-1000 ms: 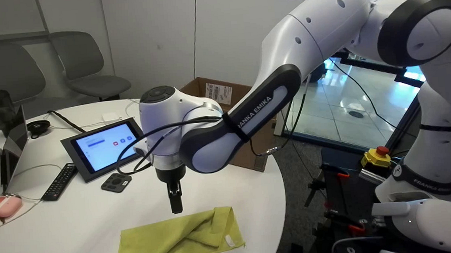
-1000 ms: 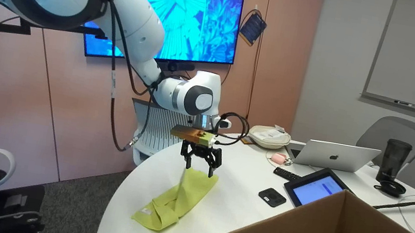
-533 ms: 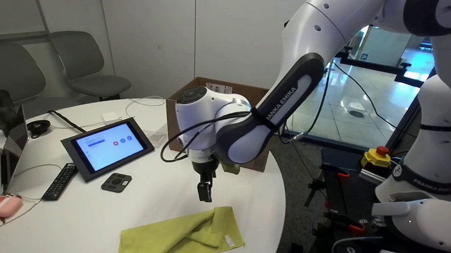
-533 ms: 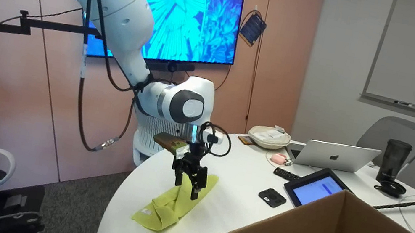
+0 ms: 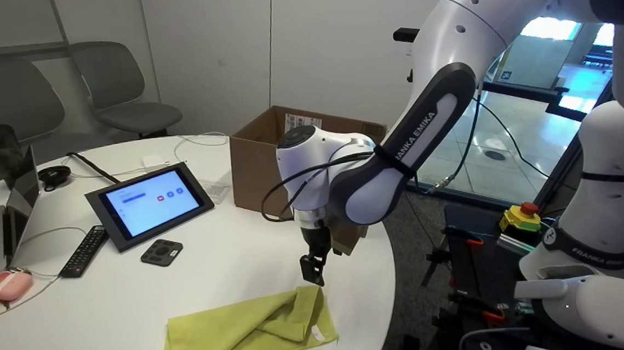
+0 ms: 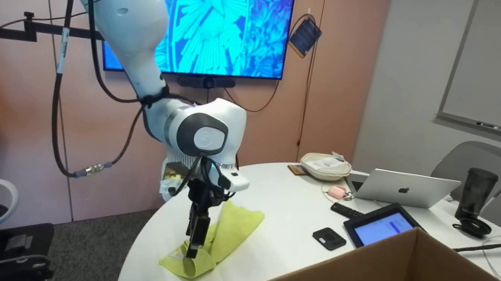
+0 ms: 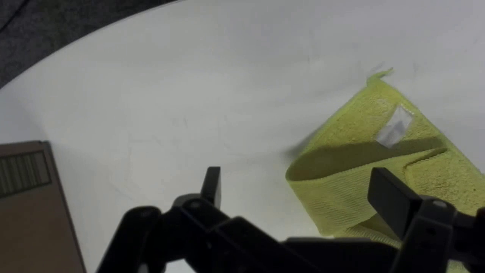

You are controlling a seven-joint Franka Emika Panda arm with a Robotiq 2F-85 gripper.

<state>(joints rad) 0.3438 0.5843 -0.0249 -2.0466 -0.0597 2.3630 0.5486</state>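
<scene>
In an exterior view you've swung the gripper [image 5: 315, 278] right, nr the R end of the cloth [image 5: 235, 331]; jaws spread, cloth unmoved, i.e. nothing gripped yet.

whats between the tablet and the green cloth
A small, flat, dark device lies on the table between the tablet and the green cloth, closer to the tablet; both exterior views show it.
</scene>
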